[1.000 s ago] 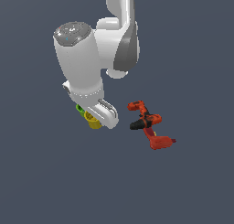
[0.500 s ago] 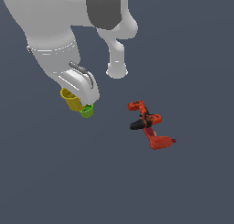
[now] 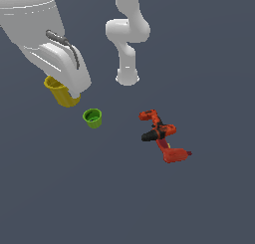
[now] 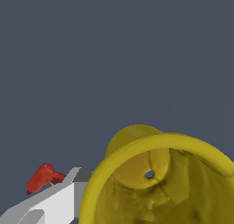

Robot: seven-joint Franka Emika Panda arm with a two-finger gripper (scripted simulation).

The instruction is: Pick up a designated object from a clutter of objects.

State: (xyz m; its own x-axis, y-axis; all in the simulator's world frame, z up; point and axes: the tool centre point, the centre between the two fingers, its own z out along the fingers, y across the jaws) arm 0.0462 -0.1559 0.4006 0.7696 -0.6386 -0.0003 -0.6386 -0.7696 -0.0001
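Yellow cup (image 3: pixel 61 92) pinched by the tool (image 3: pixel 73 91), green cup (image 3: pixel 92 118) near it, power drill (image 3: pixel 162 136) well apart on the exterior view's right.

Yellow cup (image 3: pixel 61 92) tilted, seemingly lifted; green cup (image 3: pixel 92 118) upright

Plain dark grey-blue floor (image 3: pixel 209 208), another red object by the drill.
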